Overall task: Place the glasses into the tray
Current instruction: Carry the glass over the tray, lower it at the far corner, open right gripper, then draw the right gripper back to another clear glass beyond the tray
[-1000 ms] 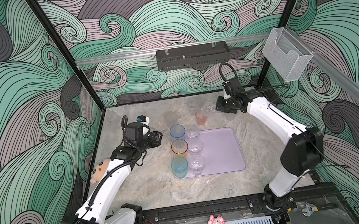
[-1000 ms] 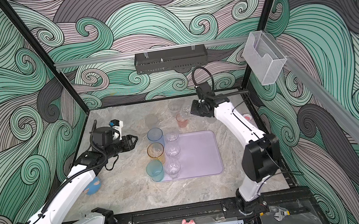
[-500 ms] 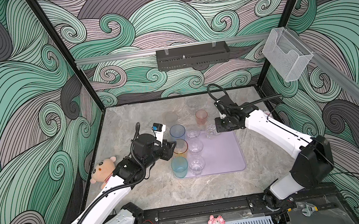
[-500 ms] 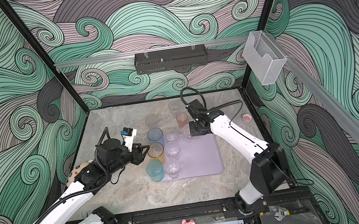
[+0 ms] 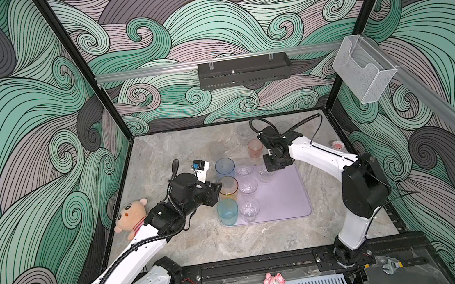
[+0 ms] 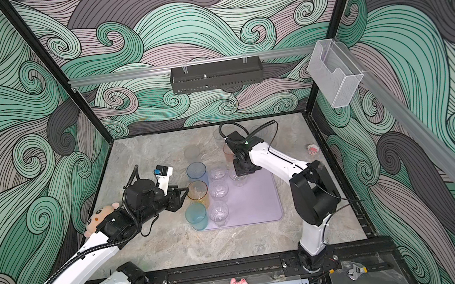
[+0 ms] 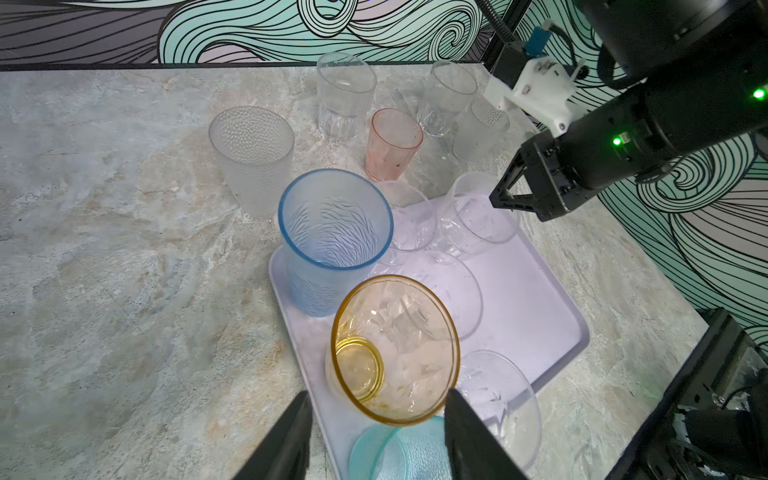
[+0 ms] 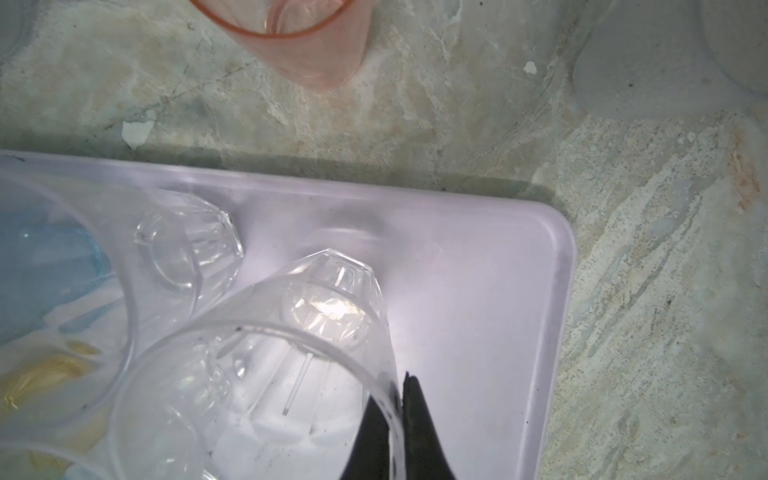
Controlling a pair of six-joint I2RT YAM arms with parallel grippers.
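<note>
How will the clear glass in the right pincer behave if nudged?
Likely light and stiff: the right pincer holds the clear glass by one thin wall. Narrower base than rim, so it may tip. On the smooth tray it probably slides.

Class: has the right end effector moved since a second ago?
Yes. The right end effector came forward from the pink glass to the tray's far edge.
</note>
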